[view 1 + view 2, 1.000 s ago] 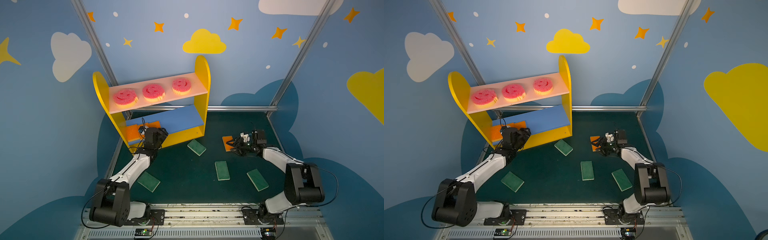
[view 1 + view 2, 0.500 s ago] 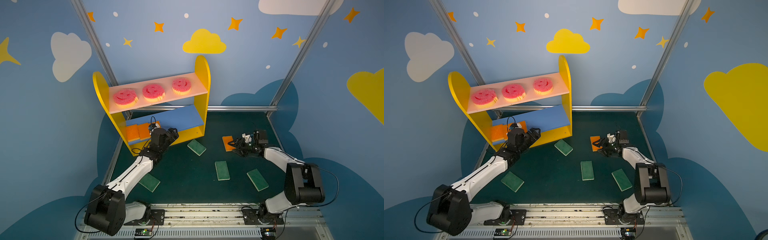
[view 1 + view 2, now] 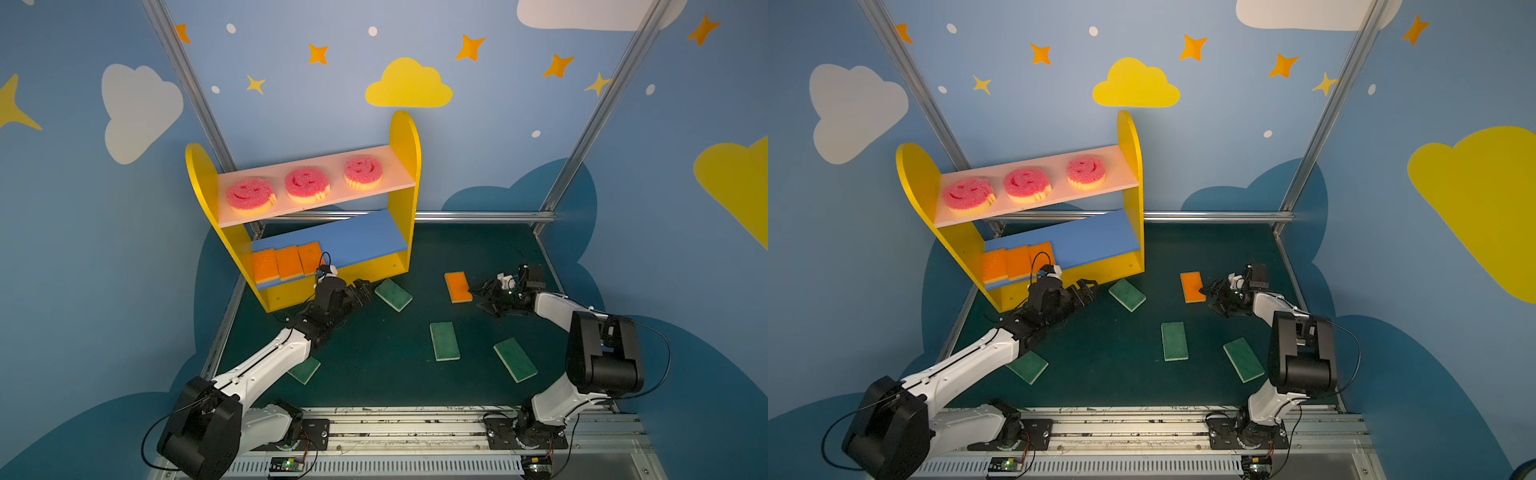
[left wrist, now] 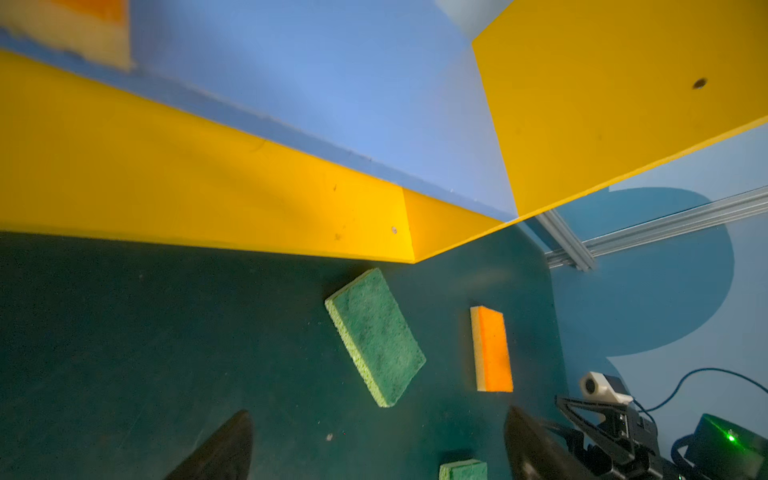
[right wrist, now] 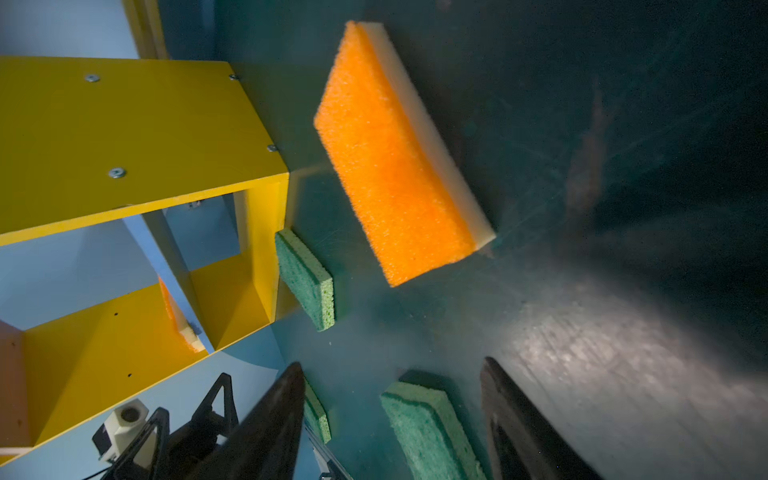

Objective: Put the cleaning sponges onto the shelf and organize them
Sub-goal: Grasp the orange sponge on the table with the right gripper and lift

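left arm [image 3: 270, 359] covers part of one green sponge [image 3: 306, 370]; left wrist view's edge crops another green sponge [image 4: 462, 471].

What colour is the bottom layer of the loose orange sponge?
Cream-white, on the orange sponge; clearest in the right wrist view.

Dark green tabletop [image 3: 374, 353] under left pincer [image 3: 363, 291] and right pincer [image 3: 482, 297]. Blue wall [image 3: 291, 104] well beyond both. On it: yellow cloud decal [image 3: 409, 85], white cloud decal [image 3: 137, 108] out past the left pincer, orange stars [image 3: 318, 54]. Slanted aluminium post [image 3: 190, 83] behind left pincer, second post [image 3: 604, 104] behind right pincer, horizontal bar [image 3: 478, 216] between them. Metal rail [image 3: 415, 428] on the near side, well apart from both pincers.
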Available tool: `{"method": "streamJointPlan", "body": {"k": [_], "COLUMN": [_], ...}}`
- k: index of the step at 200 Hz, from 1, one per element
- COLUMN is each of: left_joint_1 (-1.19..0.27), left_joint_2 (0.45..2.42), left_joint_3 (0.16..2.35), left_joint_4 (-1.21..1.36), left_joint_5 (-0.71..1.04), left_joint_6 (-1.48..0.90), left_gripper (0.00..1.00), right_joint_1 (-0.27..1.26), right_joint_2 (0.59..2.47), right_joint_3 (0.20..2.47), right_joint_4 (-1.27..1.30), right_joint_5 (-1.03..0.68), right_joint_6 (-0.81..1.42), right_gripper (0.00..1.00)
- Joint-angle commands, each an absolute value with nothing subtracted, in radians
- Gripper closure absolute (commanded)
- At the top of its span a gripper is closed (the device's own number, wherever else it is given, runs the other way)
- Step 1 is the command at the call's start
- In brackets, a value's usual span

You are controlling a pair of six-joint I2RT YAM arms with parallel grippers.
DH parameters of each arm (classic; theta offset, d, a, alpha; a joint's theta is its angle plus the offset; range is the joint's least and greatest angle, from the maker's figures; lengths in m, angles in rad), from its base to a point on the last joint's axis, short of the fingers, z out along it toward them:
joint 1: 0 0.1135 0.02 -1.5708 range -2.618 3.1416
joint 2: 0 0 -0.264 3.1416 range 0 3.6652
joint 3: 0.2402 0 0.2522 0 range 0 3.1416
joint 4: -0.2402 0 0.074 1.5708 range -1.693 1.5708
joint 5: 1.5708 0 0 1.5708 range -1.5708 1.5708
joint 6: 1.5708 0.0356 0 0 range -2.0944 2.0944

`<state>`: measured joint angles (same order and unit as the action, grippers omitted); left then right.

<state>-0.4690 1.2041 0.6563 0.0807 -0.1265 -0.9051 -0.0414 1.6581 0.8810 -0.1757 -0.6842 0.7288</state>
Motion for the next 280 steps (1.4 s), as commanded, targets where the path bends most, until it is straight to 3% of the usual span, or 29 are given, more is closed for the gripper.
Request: {"method": "streamJointPlan", "body": {"k": [1, 40, 167, 189, 237, 280], "left_joint_1": [-0.485, -0.509, -0.525, -0.525, -0.525, -0.524], "left_joint_2": [1.199, 1.208, 1.195, 1.190, 1.183, 1.174], "left_joint_3": [0.617, 0.563, 0.503, 0.503, 0.509, 0.514], "left_joint_4": [0.098, 0.096, 0.061, 0.058, 0.056, 0.064], "left_joint_5": [-0.095, -0.084, -0.069, -0.071, -0.061, -0.037], "left_joint_6": [-0.911, -0.911, -0.907, -0.904, -0.908, -0.915], "left_gripper": [0.06, 0.00, 0.00, 0.00, 0.00, 0.00], "right_joint_1": [-0.047, -0.040, 0.043, 0.053, 0.054, 0.056], "right_joint_2": [1.698, 1.755, 1.941, 1.953, 1.961, 1.938], "right_joint_3": [0.946, 1.017, 1.161, 1.163, 1.159, 1.142], "right_joint_4": [-0.208, -0.248, -0.288, -0.291, -0.290, -0.284], "right_joint_5": [-0.651, -0.597, -0.574, -0.573, -0.586, -0.593], "right_joint_6": [0.690, 0.637, 0.624, 0.633, 0.644, 0.646], "right_gripper": [0.34, 0.34, 0.39, 0.49, 0.85, 1.00]}}
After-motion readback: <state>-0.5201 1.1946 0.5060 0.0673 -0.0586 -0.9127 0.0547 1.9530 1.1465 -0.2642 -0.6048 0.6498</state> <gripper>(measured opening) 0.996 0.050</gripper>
